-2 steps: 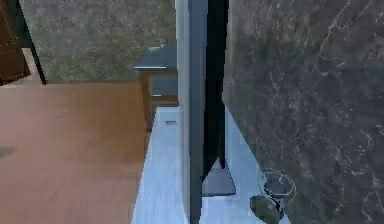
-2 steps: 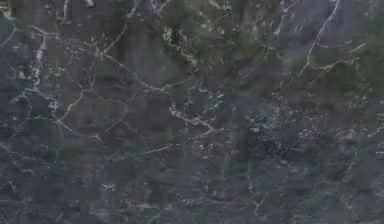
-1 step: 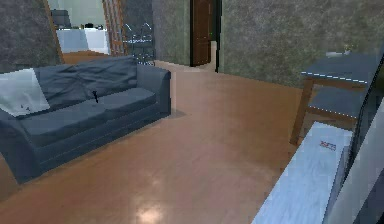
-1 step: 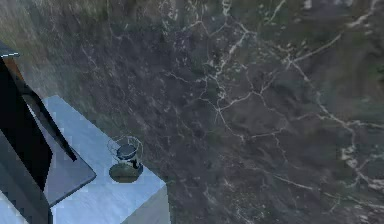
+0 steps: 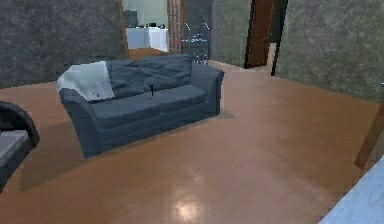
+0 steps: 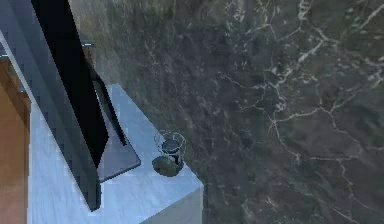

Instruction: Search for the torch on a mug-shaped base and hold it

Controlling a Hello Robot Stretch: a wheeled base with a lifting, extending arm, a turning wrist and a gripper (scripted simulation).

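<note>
dark marbled wall backs the arm side view, behind a pale worktop whose near end is cut off by the bottom edge. on the worktop stands a black flat television, seen almost edge-on, with its top and left part cut off by the frame. its grey foot spreads over the worktop. just beside that foot, near the worktop's corner by the wall, sits a small cup-shaped thing with a pale see-through rim and something dark inside. it is too small to tell whether it is the torch on its mug-shaped base. a round olive patch lies right below it; whether the two touch is unclear. the tool's state cannot be told.

in the forward view a brown wooden floor carries a blue-grey sofa with a pale cloth draped over its left end. a small dark item on its cushions is too small to name. a dark armchair is cut off at the left edge. behind the sofa an opening shows a white table, partly hidden, and a wire rack stands beside it.
</note>
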